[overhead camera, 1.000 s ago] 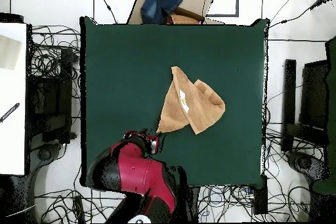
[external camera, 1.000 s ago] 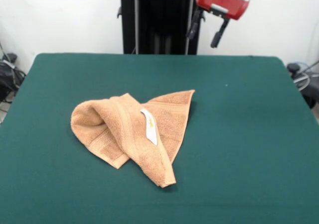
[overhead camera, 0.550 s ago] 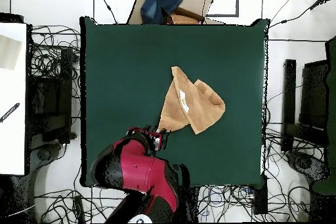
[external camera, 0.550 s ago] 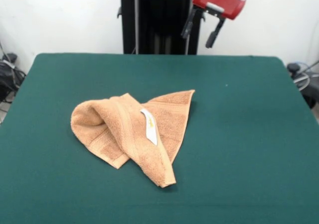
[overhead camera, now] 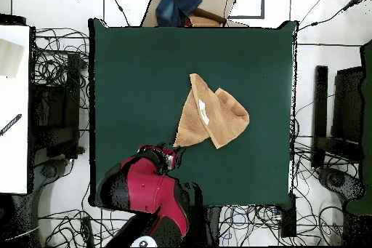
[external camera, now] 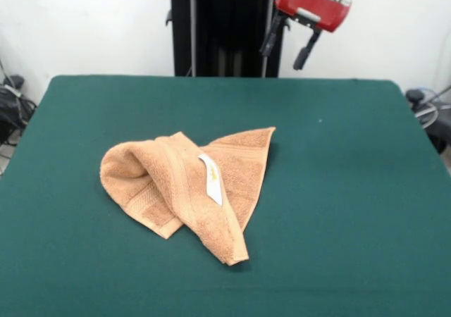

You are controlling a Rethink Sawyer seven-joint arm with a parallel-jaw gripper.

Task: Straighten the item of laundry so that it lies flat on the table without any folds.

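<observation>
Gripper [external camera: 288, 44], fingers spread w/ nothing in them, is hanging above table's [external camera: 366, 190] far edge, approaching crumpled towel [external camera: 184, 190]; next probably needs grabbing a folded-over corner.

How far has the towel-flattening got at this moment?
Nothing looks done yet: the towel lies folded over itself on the table, one flap crossing the other, its white label facing up. In hand: nothing, since the claw hangs open above the table's far edge, apart from the cloth. Left: grasping a corner, pulling the flaps apart and spreading the towel flat.
</observation>
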